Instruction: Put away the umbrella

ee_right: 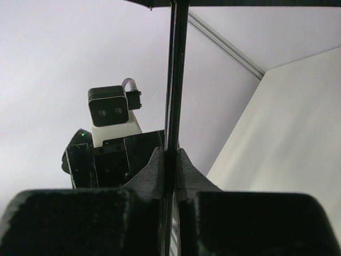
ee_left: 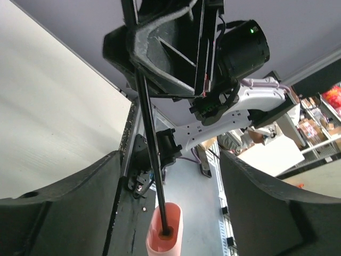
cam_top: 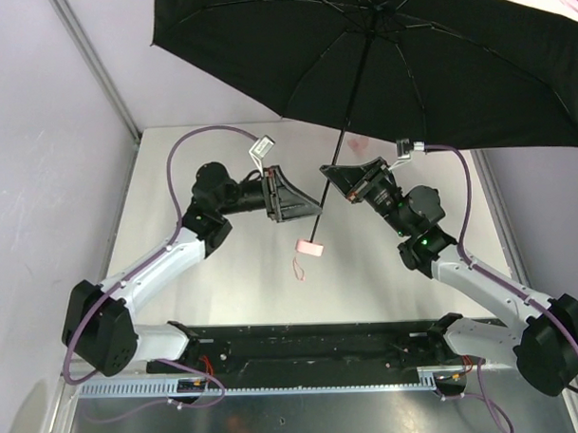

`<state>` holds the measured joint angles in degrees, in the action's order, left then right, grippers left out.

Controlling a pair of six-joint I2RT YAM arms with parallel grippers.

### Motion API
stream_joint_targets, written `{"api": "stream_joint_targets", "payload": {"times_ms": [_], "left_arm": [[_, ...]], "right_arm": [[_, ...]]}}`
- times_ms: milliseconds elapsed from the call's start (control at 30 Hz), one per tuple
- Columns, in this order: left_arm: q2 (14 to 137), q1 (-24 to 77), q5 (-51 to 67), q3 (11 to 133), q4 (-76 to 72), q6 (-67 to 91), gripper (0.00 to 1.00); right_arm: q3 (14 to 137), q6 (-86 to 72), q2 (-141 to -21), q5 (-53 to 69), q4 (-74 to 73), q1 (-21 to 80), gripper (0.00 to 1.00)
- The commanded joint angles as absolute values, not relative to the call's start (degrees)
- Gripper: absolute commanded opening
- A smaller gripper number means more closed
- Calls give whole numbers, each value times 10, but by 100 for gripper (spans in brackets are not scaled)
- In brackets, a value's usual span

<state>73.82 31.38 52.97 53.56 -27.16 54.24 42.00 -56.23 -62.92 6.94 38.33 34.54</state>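
The umbrella point(cam_top: 407, 60) is open, and its canopy, black underneath with a pink edge at the top right, spreads over the back of the table. Its black shaft point(cam_top: 356, 91) slants down to the pink handle point(cam_top: 311, 246), with the thin pink strap point(cam_top: 297, 267) hanging below. My right gripper point(cam_top: 331, 169) is shut on the shaft, seen clamped in the right wrist view point(ee_right: 171, 160). My left gripper point(cam_top: 317, 209) is open beside the lower shaft. In the left wrist view the handle point(ee_left: 165, 232) and shaft point(ee_left: 146, 133) lie between its spread fingers point(ee_left: 64, 213), untouched.
The white table point(cam_top: 225, 276) lies under both arms, with lilac walls left and right. A black base plate and a metal rail point(cam_top: 276, 383) run along the near edge. The canopy hides the table's far part. Shelves with clutter point(ee_left: 314, 122) show beyond the table.
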Motion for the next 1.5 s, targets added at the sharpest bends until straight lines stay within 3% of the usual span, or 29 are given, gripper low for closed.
{"api": "stream_joint_targets", "payload": {"times_ms": [0,267,333,400,467,533,633,767,933,1133,1467], "left_arm": [[751,341,544,535,-310,544,72],[773,347,533,529,-310,537,53],[776,349,525,524,-310,531,36],[774,349,512,514,-310,521,12],[767,349,488,499,-310,512,3],[761,354,460,482,-309,502,1],[757,361,422,464,-309,488,0],[757,366,388,448,-307,480,0],[752,372,360,444,-284,464,0],[752,374,352,442,-272,468,0],[755,374,361,443,-271,482,0]], "right_arm": [[438,-554,-607,82,442,352,0],[474,-542,-635,50,417,394,0],[488,-540,-644,41,398,398,0],[516,-529,-652,20,323,404,0],[576,-518,-663,-38,185,409,0],[639,-501,-686,-91,62,412,5],[705,-466,-723,-166,-61,417,27],[743,-428,-758,-252,-80,419,51],[831,-375,-836,-331,-91,421,66],[1040,-327,-970,-412,-215,411,77],[1387,-313,-1181,-467,-368,366,77]]}}
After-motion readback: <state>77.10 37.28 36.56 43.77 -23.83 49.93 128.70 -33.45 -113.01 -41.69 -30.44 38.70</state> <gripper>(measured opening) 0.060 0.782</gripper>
